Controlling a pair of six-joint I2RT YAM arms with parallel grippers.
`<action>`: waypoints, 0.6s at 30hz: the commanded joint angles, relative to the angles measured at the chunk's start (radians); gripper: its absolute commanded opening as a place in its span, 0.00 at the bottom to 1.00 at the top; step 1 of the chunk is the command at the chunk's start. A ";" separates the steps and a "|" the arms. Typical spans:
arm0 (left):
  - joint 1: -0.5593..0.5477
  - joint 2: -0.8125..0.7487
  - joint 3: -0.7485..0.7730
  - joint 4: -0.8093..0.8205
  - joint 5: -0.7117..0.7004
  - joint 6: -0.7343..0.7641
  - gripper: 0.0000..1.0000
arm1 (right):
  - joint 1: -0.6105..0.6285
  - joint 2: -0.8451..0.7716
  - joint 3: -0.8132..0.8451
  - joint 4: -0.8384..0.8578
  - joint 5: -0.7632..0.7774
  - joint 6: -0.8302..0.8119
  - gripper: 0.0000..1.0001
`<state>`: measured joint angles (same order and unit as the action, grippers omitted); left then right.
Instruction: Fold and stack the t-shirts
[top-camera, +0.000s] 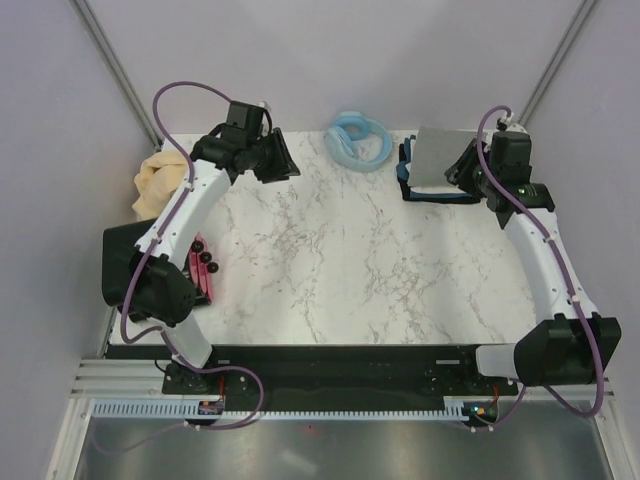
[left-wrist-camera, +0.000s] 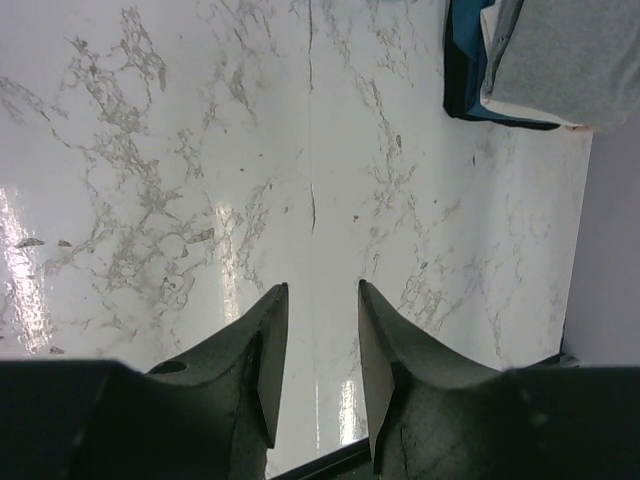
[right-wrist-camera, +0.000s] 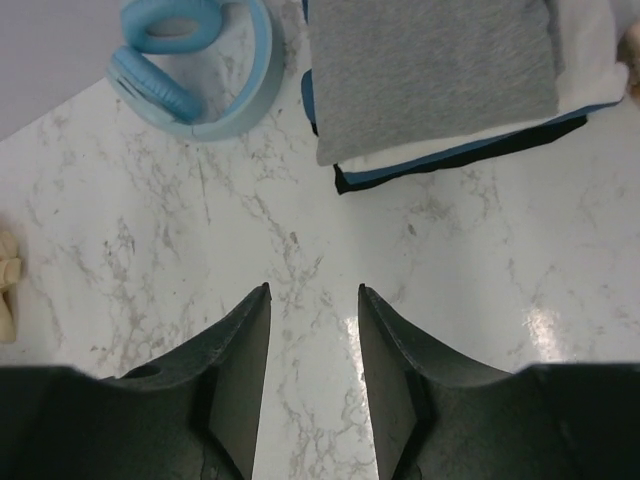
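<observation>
A white marble bench (top-camera: 340, 270) stands between pale walls. The left arm (top-camera: 185, 210) reaches to the far-left corner and the right arm (top-camera: 540, 250) to the far-right, both with jaws spread and holding nothing. The folded t-shirts (top-camera: 437, 160), grey on top, sit at the far right edge. A cream t-shirt (top-camera: 158, 182) is bunched at the far left edge, with light blue headphones between.

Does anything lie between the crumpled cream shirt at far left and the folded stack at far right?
Yes. The left gripper and its arm hang beside the cream shirt on the stack's side, and light blue headphones lie at the far edge left of the stack. Nearer than those, nothing visible blocks the path.
</observation>
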<state>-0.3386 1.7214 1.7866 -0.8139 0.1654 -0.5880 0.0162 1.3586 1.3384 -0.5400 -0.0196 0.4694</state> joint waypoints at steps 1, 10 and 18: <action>-0.037 0.006 0.022 0.010 -0.017 0.027 0.41 | 0.011 -0.038 -0.110 0.153 -0.114 0.124 0.47; -0.034 0.041 0.036 0.016 -0.023 0.007 0.43 | 0.014 0.119 0.214 -0.003 -0.080 0.034 0.50; -0.016 0.084 0.097 -0.008 -0.078 -0.052 0.50 | 0.059 0.004 0.003 0.089 -0.218 0.143 0.50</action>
<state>-0.3691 1.8008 1.8027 -0.8181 0.1513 -0.6090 0.0410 1.4464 1.4403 -0.4770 -0.1825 0.5743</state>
